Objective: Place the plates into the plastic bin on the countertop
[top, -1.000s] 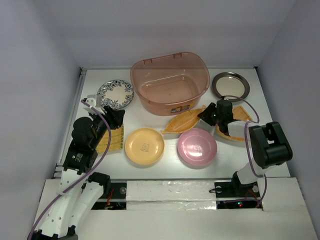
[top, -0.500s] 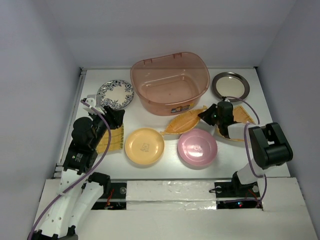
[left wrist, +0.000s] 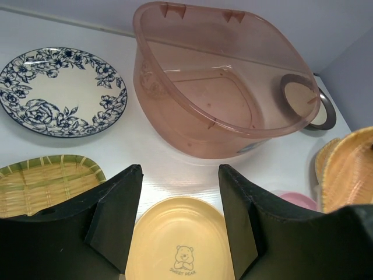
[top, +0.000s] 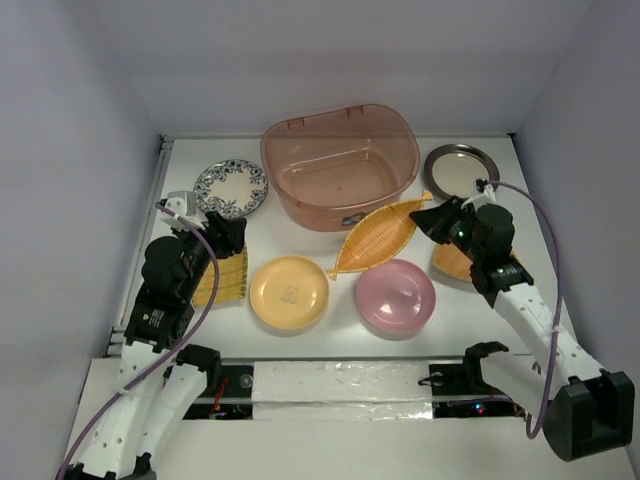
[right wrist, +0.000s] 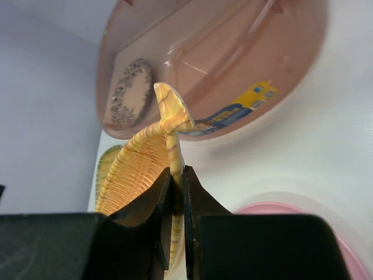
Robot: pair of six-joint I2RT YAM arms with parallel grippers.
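The right gripper point(top: 437, 213) pinches one tip of the leaf plate point(top: 375, 235), whose length slants near-left from the fingers, just before the bin point(top: 320, 215) lying far-left.

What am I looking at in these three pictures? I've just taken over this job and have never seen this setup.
Two robot arms sit at the near edge of a white table. The overhead picture looks down from behind them. The other two come from a camera on each wrist, so the dark shapes at the bottom are that arm's own claw. The left claw is open and holds nothing. The right claw is shut on the tip of an orange leaf-shaped woven plate, beside the large translucent pinkish plastic bin, which is empty. Also on the table: a blue-white patterned round plate, a dark-rimmed silver round plate, a yellow round plate, a pink round plate, an orange fan-shaped plate and a yellow woven square plate.
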